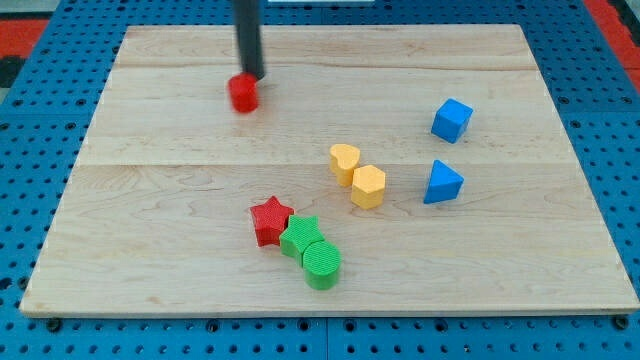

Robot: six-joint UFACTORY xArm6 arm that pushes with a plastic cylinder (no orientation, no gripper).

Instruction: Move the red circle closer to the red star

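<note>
The red circle (243, 93) lies in the upper left part of the wooden board (150, 230). My tip (253, 77) stands just above and right of it, touching or nearly touching its top edge. The red star (270, 220) lies well below, near the board's lower middle, with a green star (300, 236) against its right side and a green circle (322, 265) below that.
A yellow heart (344, 162) and a yellow hexagon (368, 186) sit together near the centre. A blue cube (452, 120) and a blue triangle (442, 183) lie at the right. Blue pegboard surrounds the board.
</note>
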